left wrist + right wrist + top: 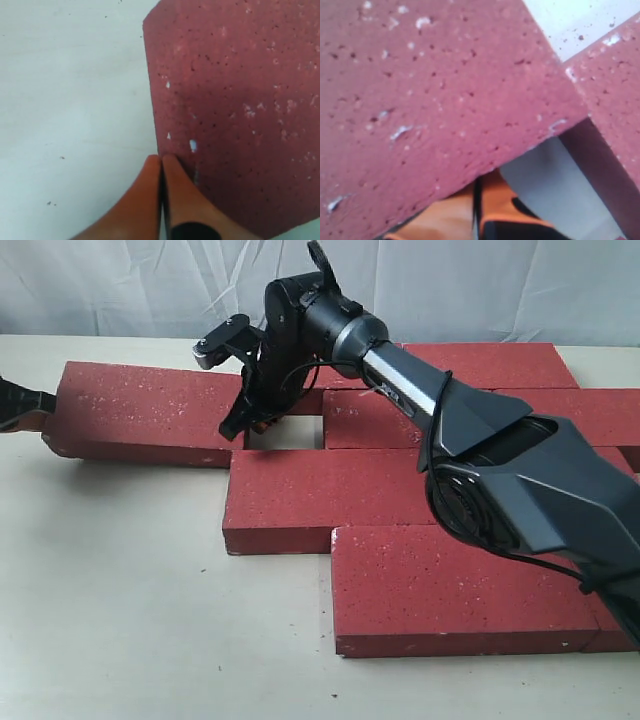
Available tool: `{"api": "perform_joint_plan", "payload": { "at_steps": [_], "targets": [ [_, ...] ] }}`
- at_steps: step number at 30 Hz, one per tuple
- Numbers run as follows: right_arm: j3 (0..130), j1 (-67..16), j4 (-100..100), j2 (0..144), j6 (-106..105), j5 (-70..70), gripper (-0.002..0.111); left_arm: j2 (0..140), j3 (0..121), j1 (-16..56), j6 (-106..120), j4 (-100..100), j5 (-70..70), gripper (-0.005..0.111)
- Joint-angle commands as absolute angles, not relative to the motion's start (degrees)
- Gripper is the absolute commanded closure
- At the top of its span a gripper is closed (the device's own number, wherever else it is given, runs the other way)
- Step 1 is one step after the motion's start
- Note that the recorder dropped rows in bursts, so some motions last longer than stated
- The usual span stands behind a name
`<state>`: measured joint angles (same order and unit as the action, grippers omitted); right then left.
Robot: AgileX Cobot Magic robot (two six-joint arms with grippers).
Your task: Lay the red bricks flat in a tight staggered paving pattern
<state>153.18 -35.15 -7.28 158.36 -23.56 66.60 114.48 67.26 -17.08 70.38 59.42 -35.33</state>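
Here, staggered red bricks (320, 490) on table (120, 620).

Off-white tabletop (120, 590), wrinkled pale sheet (130, 285) hanging behind it

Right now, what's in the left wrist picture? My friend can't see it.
Two orange fingers, pressed together, have their tips at the edge of a speckled red brick. The brick is tilted over a pale table.

You have a pale surface (120, 620) carrying the red bricks (320, 495), all but the leftmost lying flat (speckled white), spread in staggered rows from near its far edge toward the near right.
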Motion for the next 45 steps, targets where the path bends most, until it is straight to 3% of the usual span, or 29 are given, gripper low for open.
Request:
{"api": "perform_joint_plan", "payload": {
  "at_steps": [1, 16, 29, 45],
  "targets": [
    [153.1, -35.4, -4.9, 155.8, -23.5, 69.7, 0.109, 114.6, 67.0, -16.4, 68.9, 56.3, -37.5, 0.107],
    [153.1, -35.4, -0.8, 155.1, -23.2, 69.5, 0.109, 114.5, 67.0, -20.9, 68.1, 61.4, -35.9, 0.107],
    [153.1, -35.4, -4.5, 155.7, -22.2, 68.2, 0.109, 115.6, 67.0, -18.4, 71.0, 62.7, -38.4, 0.107],
    [152.8, -34.3, 8.9, 150.9, -17.6, 70.0, 0.109, 118.4, 67.0, -16.7, 75.8, 70.0, -37.7, 0.107]
  ]
}}
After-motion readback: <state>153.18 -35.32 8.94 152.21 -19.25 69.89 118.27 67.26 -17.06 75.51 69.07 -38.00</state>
